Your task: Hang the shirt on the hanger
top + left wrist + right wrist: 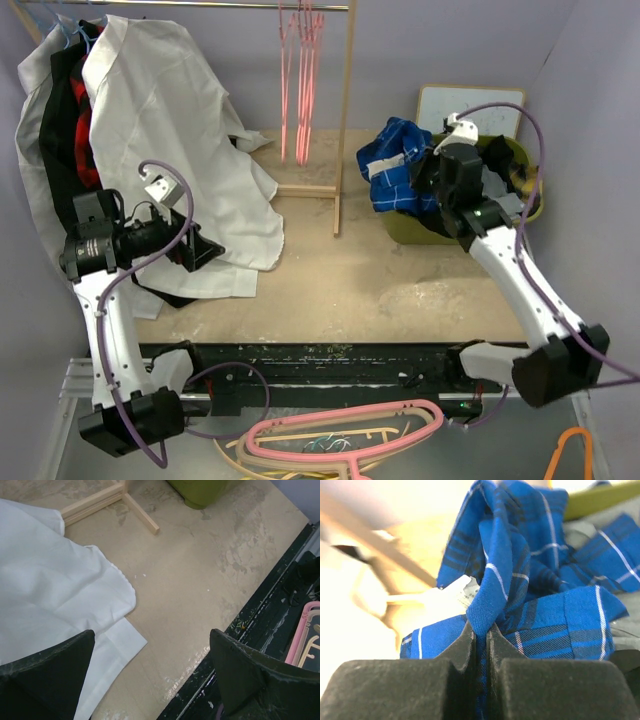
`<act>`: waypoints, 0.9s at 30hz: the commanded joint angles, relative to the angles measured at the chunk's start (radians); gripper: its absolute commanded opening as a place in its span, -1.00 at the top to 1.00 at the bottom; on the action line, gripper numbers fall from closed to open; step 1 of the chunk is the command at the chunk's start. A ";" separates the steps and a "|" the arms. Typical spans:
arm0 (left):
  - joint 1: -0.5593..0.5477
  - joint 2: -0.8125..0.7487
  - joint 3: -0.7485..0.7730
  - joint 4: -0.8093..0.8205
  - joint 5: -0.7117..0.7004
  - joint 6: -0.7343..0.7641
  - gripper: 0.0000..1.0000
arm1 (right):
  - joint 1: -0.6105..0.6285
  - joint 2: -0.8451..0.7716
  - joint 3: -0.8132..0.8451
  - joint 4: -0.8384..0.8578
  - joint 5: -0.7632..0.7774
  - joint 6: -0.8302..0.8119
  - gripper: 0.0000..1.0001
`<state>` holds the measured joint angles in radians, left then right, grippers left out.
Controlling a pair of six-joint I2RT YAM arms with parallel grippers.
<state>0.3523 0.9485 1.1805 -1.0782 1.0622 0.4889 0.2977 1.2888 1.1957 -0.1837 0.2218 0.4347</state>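
Shirt fold sits pinched in right gripper.

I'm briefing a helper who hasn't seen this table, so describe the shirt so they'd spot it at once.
Find the olive-green bin at the table's far right. Spilling over its left rim is a royal-blue shirt with a thin white check, pinched in the right gripper. The other clothes in the bin are mostly black and grey.
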 commanded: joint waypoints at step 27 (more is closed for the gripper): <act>-0.105 0.174 0.520 -0.471 0.273 0.363 -0.99 | 0.332 -0.128 0.126 0.897 -1.376 0.335 1.00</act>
<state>0.2527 1.1492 1.5753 -1.5394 1.2823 0.8955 0.5961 1.0924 1.1900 0.2604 -0.9760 0.5564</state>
